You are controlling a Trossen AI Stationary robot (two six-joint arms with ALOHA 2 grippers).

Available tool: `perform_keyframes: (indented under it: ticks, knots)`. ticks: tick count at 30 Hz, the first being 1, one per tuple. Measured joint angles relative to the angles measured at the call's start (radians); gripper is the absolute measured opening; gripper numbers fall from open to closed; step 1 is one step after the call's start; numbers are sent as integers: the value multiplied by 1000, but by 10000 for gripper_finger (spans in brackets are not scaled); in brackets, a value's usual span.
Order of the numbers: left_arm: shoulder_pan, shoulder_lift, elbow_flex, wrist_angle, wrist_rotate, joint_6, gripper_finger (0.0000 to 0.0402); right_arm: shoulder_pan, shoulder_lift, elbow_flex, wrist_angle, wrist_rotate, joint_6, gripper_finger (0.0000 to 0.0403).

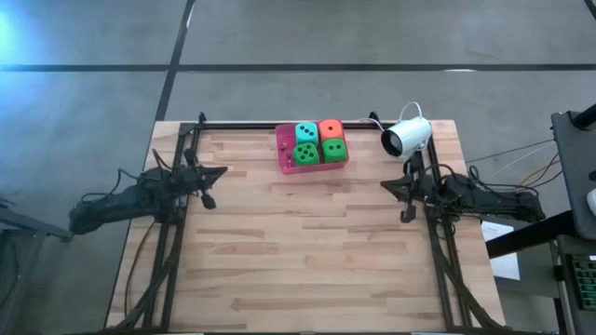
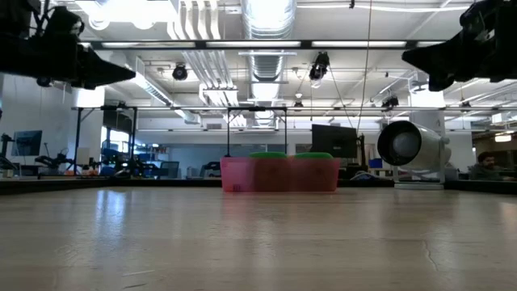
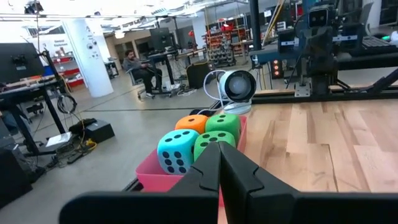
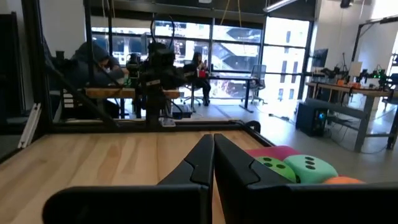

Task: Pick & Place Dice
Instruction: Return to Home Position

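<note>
Four dice packed in bin (two green, teal, orange).
Pressed together, both empty: left gripper, right gripper.

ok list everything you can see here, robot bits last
table: one, light wood, under everything
bin: one, pink, at the table's far edge, near the middle
green dice: two, bright green, in the bin, row nearer the table's middle
teal die: one, teal, in the bin, far row, left
orange die: one, orange, in the bin, far row, right
camera: one, white, on the table right of the bin
people: several, dark clothes, seated in the room beyond
left gripper: one, dark, fingers shut, empty, over the table's left side
right gripper: one, dark, fingers shut, empty, over the right side
</note>
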Motion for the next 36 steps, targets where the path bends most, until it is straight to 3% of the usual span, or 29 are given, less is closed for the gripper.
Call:
perform_keyframes:
  ticks: [11, 22, 36]
  knots:
    - [1, 15, -134, 190, 10, 37, 4, 0, 10, -33, 17, 0, -29, 8]
    - [2, 24, -134, 189, 7, 47, 4, 0, 14, -33, 18, 0, -73, 8]
    - [2, 24, -135, 189, 8, 0, 4, 0, 14, -32, 18, 0, -297, 8]
